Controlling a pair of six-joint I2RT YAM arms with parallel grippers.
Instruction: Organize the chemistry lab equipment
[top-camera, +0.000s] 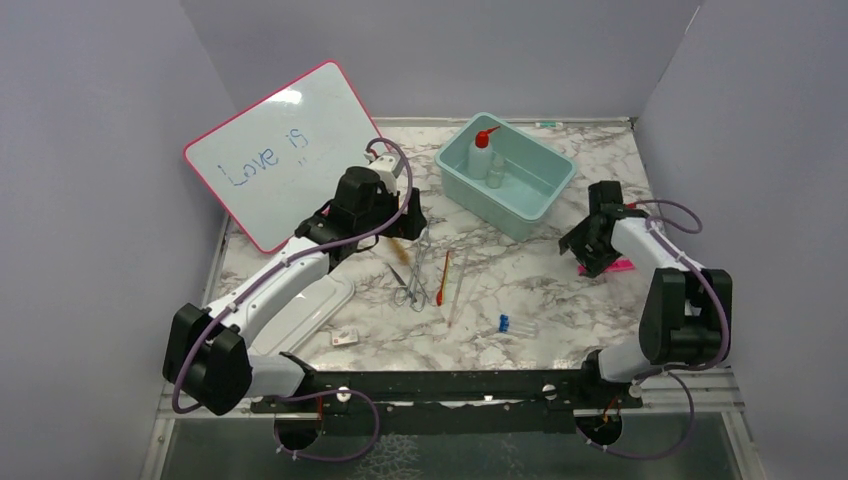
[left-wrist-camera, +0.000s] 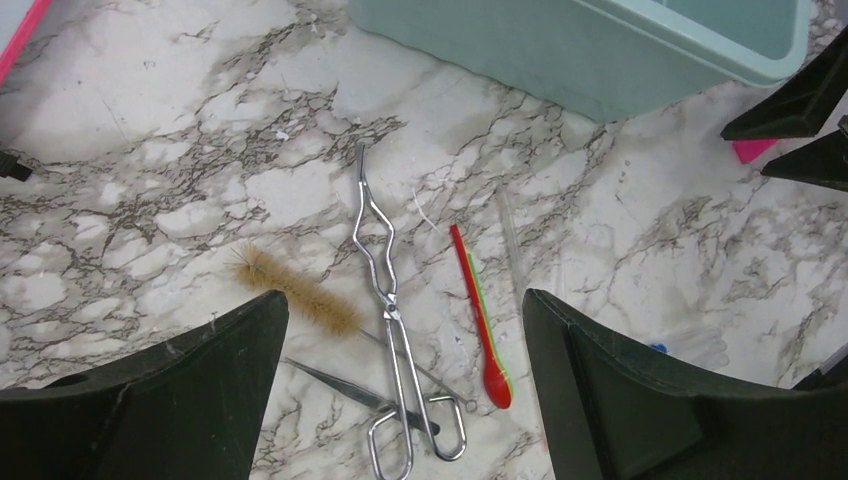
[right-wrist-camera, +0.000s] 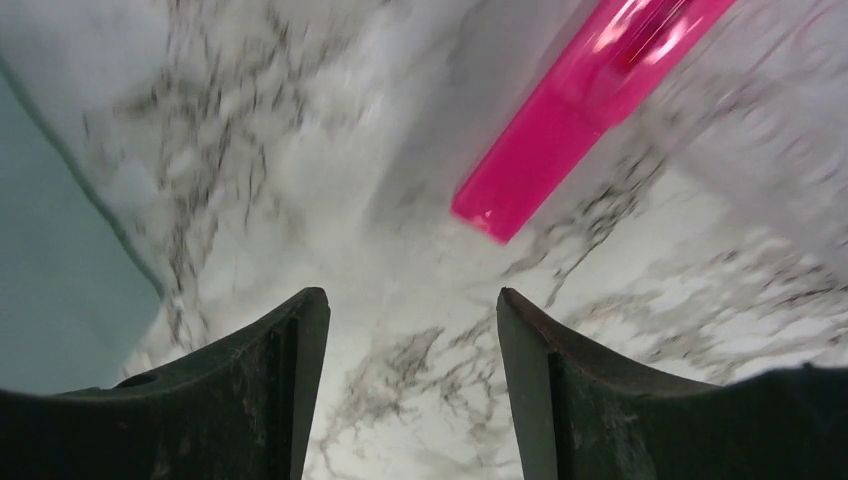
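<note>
Left gripper (left-wrist-camera: 405, 300): released, jaws wide, nothing grasped; above the hand tools.
Forceps (left-wrist-camera: 385, 330): flat on the marble, 6 o'clock of the left gripper in the top view.
Brush (left-wrist-camera: 295, 290): 9 o'clock of the forceps, wrist view.
Red stick (left-wrist-camera: 480, 315): 3 o'clock of the forceps; clear rod (left-wrist-camera: 512, 240) just beyond.
Tweezers (left-wrist-camera: 350, 387): crossing the forceps' handles.
Squeeze bottle (top-camera: 482, 152): upright inside the teal bin (top-camera: 480, 205), 1 o'clock of table centre.
Right gripper (right-wrist-camera: 410, 295): released, empty; pink item (right-wrist-camera: 580, 110) at 1 o'clock.

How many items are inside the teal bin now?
2. A squeeze bottle with red nozzle stands in the teal bin; a small clear vial stands just right of it. Nothing else shows.
</note>
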